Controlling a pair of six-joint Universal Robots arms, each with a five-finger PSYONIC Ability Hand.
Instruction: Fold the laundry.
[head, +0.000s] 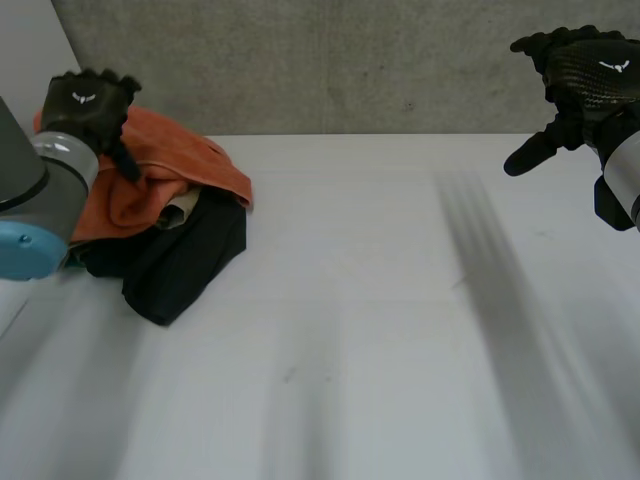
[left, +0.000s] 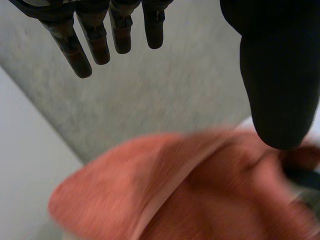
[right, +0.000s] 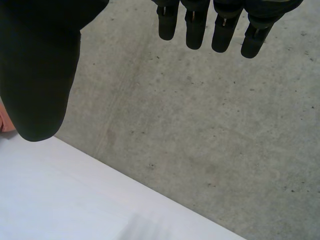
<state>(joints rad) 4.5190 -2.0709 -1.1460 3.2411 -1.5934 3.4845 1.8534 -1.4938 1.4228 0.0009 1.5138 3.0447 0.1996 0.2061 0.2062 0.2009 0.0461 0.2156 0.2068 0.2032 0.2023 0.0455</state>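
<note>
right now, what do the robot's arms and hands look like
The left hand and right hand are black, with fingers and a thumb, each bearing a small white mark on its back. The left arm is grey, rounded, with a light-blue cap; the right arm is grey too.

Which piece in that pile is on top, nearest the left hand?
The orange cloth: it lies over the black garment and sits right by the open left hand, while the black one pokes out underneath.
</note>
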